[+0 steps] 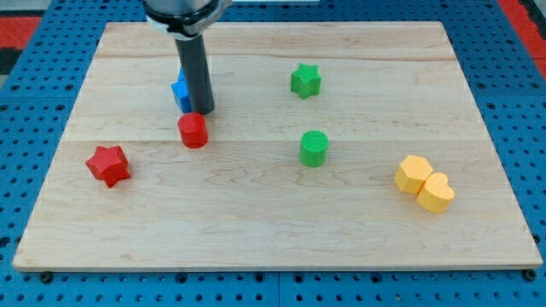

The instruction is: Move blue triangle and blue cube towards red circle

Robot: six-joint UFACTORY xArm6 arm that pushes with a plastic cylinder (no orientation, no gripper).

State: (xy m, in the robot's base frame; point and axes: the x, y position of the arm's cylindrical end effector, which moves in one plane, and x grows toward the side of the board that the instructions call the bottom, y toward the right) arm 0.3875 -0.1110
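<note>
The red circle [194, 130] sits left of the board's middle. Just above it at the view's upper left, a blue block [180, 92] shows only partly, because my rod stands in front of it; I cannot tell whether it is the cube, the triangle, or both together. My tip [200, 112] rests between the blue block and the red circle, right at the circle's top edge.
A red star [107, 165] lies at the left. A green star [304, 80] is at upper middle, a green circle [314, 147] below it. A yellow hexagon [414, 173] and a yellow heart [436, 193] touch at the right. The wooden board [273, 247] lies on a blue pegboard.
</note>
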